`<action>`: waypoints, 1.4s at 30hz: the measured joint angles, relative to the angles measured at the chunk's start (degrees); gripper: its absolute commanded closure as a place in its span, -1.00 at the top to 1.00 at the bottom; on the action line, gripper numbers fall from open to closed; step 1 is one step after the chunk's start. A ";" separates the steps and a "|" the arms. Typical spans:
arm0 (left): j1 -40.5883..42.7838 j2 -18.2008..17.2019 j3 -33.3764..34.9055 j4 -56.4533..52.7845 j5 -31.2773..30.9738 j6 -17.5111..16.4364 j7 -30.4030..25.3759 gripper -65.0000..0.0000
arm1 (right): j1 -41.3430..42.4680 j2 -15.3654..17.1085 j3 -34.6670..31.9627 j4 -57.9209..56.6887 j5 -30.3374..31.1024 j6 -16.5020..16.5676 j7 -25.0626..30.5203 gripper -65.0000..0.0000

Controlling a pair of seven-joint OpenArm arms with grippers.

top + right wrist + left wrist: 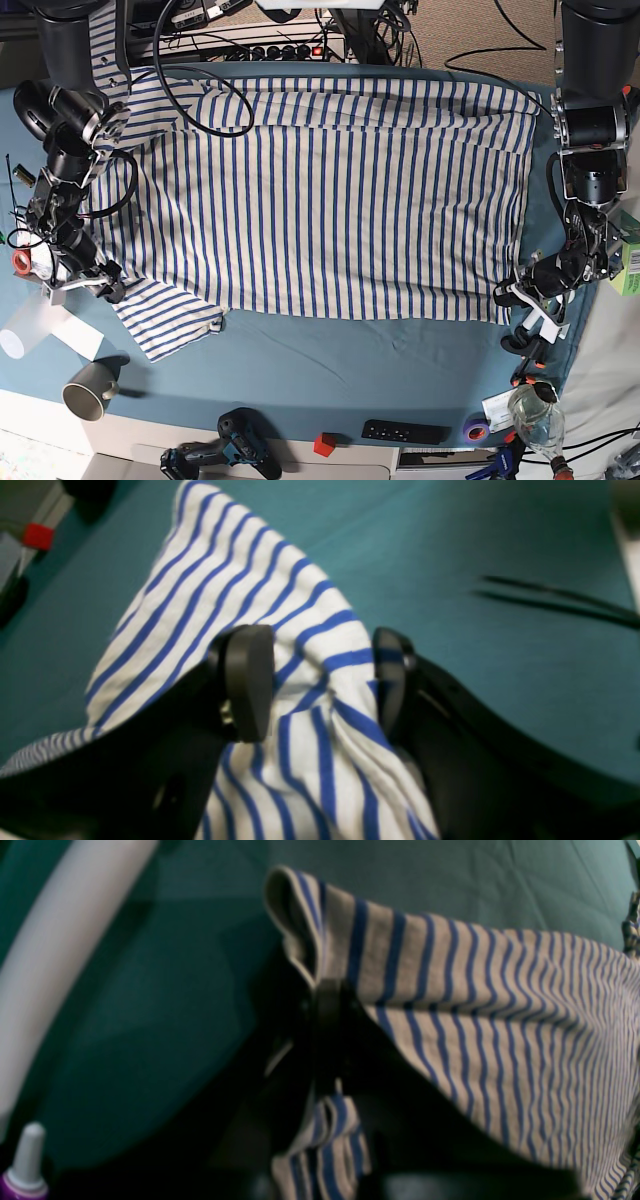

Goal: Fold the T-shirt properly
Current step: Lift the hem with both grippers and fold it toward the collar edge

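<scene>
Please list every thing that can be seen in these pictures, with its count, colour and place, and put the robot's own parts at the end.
large soft white T-shirt with thin blue stripes: one, spread flat on the teal table cover
teal cloth table cover: one, under everything
grey ceramic mug: one, near front edge, lying tilted
teal and black power drill: one, front edge
small red cube: one, front edge
flat black remote-like bar: one, front edge
purple tape roll: one, front edge
clear plastic bottle: one, front corner
left end effector: black, shut on the T-shirt's edge
right end effector: black, open, sleeve cloth between its fingers
</scene>
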 measured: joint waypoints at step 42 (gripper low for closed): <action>0.48 -0.90 -3.48 -0.17 -11.96 -10.08 6.82 -1.00 | -10.93 -1.09 -0.04 24.94 8.92 6.86 -10.49 -1.00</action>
